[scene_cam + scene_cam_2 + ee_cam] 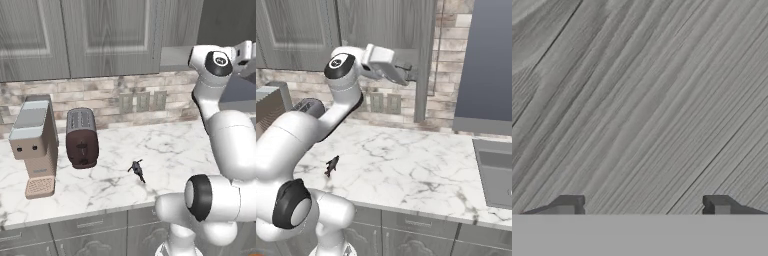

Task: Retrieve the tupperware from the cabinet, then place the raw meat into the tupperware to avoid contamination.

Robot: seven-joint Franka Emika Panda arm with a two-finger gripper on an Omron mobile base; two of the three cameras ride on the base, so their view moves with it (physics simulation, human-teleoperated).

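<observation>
- Up at the cabinet (110,35), right-hand door (425,60) seen edge-on, apparently standing partly open; tupperware presumably inside the cabinet, hidden for now.
- Close against the cabinet's grey wood grain, fingers (568,202) spread wide, holding nothing.
- Best to catch the door's free edge and follow its hinge arc rather than press flat into the panel; open it fully for a clean reach inside.
- Below the cabinet, on the worktop (175,145), small dark item (136,170), possibly the raw meat; to be left alone until the container is out.
</observation>
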